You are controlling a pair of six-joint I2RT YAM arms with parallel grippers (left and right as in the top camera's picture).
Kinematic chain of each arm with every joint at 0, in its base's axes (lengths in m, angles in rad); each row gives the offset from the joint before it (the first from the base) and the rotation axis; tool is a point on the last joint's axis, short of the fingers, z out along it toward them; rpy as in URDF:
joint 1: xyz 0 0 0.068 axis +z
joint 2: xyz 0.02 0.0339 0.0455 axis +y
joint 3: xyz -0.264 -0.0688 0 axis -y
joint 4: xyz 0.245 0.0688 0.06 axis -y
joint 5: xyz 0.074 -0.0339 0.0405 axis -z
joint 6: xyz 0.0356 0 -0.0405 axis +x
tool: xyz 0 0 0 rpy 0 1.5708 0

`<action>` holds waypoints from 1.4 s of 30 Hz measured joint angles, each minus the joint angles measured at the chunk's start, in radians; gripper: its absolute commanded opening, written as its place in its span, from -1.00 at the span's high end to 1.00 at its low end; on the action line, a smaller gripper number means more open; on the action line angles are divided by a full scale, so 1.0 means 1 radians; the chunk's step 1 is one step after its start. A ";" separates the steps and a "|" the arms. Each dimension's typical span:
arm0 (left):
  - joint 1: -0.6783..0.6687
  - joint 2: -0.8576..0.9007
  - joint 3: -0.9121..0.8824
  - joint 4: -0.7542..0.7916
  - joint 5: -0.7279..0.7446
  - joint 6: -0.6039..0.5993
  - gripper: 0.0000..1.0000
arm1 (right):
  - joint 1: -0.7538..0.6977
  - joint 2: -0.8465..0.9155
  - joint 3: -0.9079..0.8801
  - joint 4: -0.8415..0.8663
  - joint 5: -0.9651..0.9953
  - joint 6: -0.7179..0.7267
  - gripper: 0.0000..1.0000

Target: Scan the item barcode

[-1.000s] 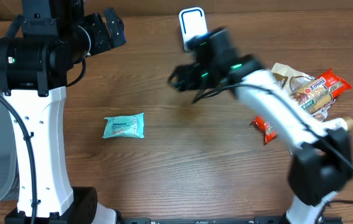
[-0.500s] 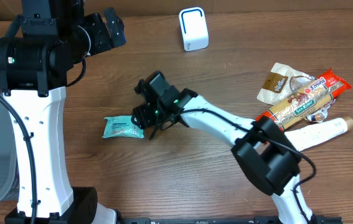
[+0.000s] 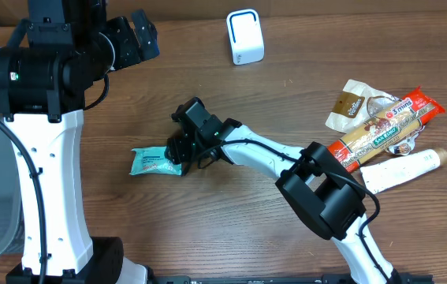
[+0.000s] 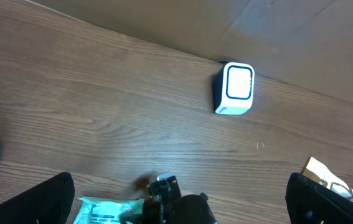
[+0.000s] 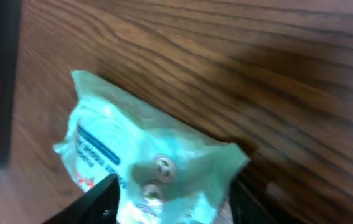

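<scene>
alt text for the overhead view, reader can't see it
The right gripper reaches across a wooden table to the end of a teal packet. A white scanner stands at the back; more packets lie at the right.

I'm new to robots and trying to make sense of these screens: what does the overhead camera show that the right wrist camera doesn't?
Only overhead: the white scanner, the pile of snack packets at the right, the left arm and the right arm. Only right wrist: the print on the teal packet close up, with dark fingers on either side of it. Both: the teal packet and the wooden table.
</scene>
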 measured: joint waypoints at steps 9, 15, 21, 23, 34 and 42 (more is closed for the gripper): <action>0.000 0.000 0.000 0.000 0.000 0.000 -0.99 | 0.053 0.003 0.003 -0.023 0.064 0.052 0.77; 0.000 0.000 0.000 0.000 0.000 0.000 -0.99 | 0.069 0.000 0.003 -0.034 0.125 0.137 0.93; 0.000 0.000 0.000 0.000 0.000 0.000 -0.99 | 0.047 -0.018 0.005 -0.114 0.100 0.156 0.93; 0.000 0.000 0.000 0.000 0.000 0.000 -0.99 | 0.013 -0.039 0.005 -0.201 0.086 0.154 0.93; 0.000 0.000 0.000 0.000 0.000 0.000 -0.99 | -0.179 -0.244 -0.026 -0.635 0.180 -0.129 0.93; 0.000 0.000 0.000 0.000 0.000 0.000 -0.99 | -0.162 -0.350 -0.026 -0.561 0.227 -0.269 0.04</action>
